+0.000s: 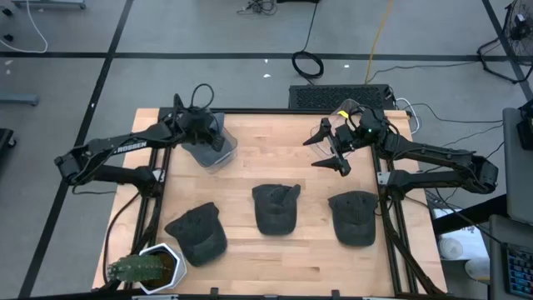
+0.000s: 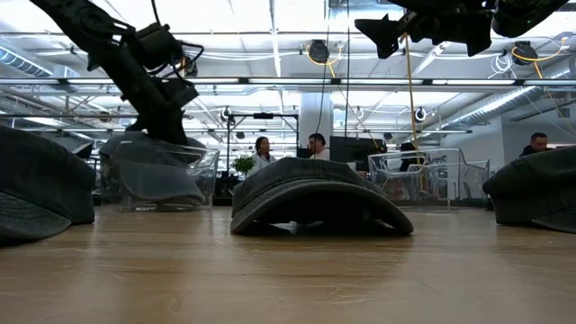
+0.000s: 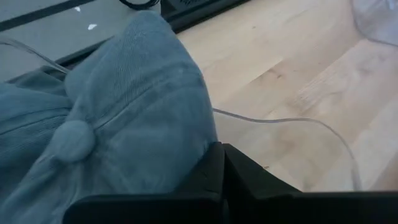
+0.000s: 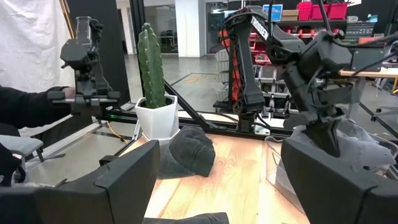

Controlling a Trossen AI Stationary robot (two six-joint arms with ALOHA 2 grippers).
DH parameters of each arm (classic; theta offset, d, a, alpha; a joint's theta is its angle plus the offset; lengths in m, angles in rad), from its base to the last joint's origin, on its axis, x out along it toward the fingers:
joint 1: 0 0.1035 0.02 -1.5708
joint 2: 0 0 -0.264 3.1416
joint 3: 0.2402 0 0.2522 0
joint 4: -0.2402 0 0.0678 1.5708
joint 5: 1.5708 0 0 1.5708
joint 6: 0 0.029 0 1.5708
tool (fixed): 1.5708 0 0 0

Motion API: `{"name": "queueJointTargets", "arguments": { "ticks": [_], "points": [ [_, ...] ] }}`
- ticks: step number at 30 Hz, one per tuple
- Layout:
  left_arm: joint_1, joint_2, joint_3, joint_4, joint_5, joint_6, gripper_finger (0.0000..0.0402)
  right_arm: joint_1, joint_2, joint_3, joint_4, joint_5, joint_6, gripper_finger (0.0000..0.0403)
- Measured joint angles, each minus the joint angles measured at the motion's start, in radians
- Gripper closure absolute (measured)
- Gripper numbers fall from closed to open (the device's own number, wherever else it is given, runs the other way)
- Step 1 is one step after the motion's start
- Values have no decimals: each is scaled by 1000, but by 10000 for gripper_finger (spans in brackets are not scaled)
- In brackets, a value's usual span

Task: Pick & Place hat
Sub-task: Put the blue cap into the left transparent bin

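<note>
A blue-grey hat (image 3: 137, 112) with a button on its crown sits in a clear plastic bin (image 1: 223, 156) near the table's far left corner. My left gripper (image 1: 204, 133) reaches down into that bin and is shut on the hat. The low view shows the hat (image 2: 153, 180) low inside the bin (image 2: 205, 171). Three dark grey hats lie brim-down on the table: left (image 1: 196, 233), middle (image 1: 275, 208), right (image 1: 354, 218). My right gripper (image 1: 331, 154) hangs open, high above the far right part of the table, touching nothing. My left gripper pinches the hat's cloth at the crown's edge (image 3: 202, 146) between its two shut fingers (image 3: 217, 180). It comes from above, slanting down into the bin. The hat spreads out below and ahead of the fingers; whether it rests on the bin floor I cannot tell.
A white pot with a cactus (image 1: 150, 268) stands at the table's near left corner. A second clear bin (image 1: 354, 112) sits at the far right edge. Bare wood lies between the hats and the far bins. People sit in the room beyond the table.
</note>
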Motion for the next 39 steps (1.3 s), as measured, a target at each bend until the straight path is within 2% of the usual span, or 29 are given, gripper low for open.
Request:
{"name": "queueJointTargets", "arguments": {
  "ticks": [3, 8, 13, 17, 22, 27, 30, 33, 39],
  "points": [
    [-5, -63, 0, -45, -40, -7, 400, 0, 0, 0, 0, 0, -2, 78],
    [-3, -160, 0, -189, -178, -16, 400, 0, 0, 0, -1, 0, -2, 78],
    [-17, -177, 0, -322, -108, -59, 400, 0, 0, 0, 0, 0, -3, 78],
    [-47, -122, 0, -442, -147, -105, 401, 0, 0, 0, 3, 0, -6, 78],
    [-66, -49, 0, -409, -181, -109, 401, 0, 0, 0, 3, 0, -7, 78],
    [-67, 35, 3, -338, -131, -105, 401, 0, 0, 0, 3, 0, -3, 78],
    [-67, 78, 4, -335, -148, -94, 401, 0, 0, 0, 3, 0, 0, 78],
    [-83, 59, 2, -327, -195, -116, 401, 0, 0, 0, 2, 0, 0, 78],
    [-105, -59, 56, -365, -200, -112, 401, 0, 0, 0, 3, 0, 0, 78]
  ]
}}
